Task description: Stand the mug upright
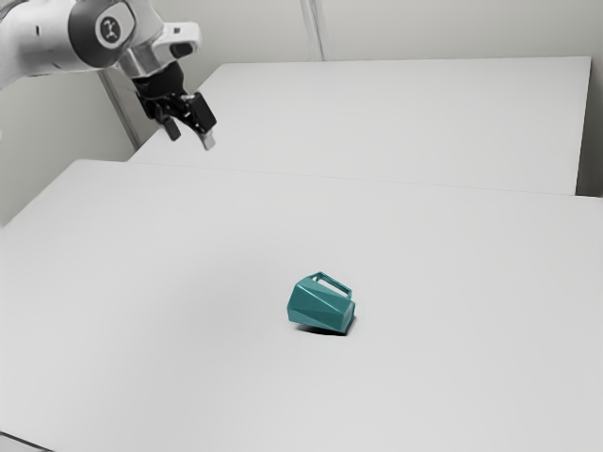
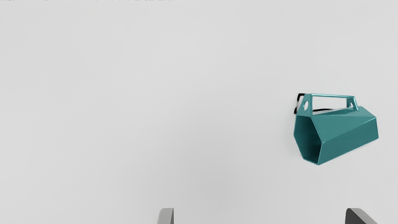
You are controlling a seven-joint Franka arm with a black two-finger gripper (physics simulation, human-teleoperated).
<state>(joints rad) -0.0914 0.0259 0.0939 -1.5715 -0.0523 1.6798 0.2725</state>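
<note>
My gripper [image 1: 191,141] hangs in the air at the exterior view's upper left, well above the table and apart from the mug. In the wrist view the two tips of the gripper [image 2: 259,216] stand wide apart with nothing between them. The teal faceted mug [image 1: 320,306] lies on its side on the table, its handle upward and toward the far side. In the wrist view the mug [image 2: 342,129] shows its dark open mouth and its angular handle.
The white table [image 1: 188,311] stretches beneath the arm and around the mug. Beyond it lies another white surface [image 1: 396,113], with pale walls behind. A thin dark line crosses the exterior view's lower left corner.
</note>
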